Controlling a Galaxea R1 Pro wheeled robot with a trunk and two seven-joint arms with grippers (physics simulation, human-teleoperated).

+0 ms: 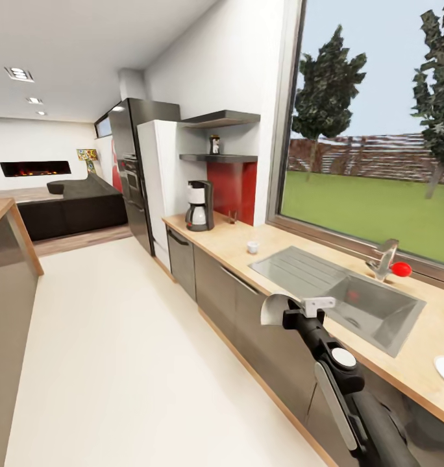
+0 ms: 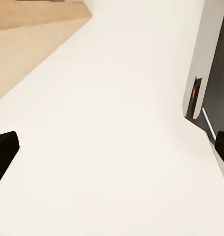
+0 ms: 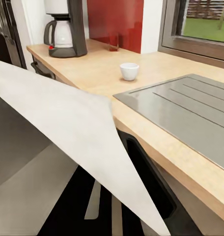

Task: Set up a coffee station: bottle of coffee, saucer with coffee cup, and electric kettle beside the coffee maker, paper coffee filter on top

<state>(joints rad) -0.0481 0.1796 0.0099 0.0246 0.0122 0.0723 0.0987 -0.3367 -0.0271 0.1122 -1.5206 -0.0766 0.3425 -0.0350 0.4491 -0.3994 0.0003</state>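
A white paper filter [image 1: 274, 309] is gripped in the closed jaws of the right gripper [image 1: 298, 314], held near the worktop [image 1: 232, 243] edge. The coffee maker [image 1: 199, 205] stands at the far end, the cup [image 1: 252, 247] nearer, beside the sink [image 1: 342, 295]. The coffee jar [image 1: 214, 144] sits on the shelf [image 1: 219, 157] above. The left gripper [image 2: 112, 147] jaws are spread open over the floor [image 2: 112, 123].
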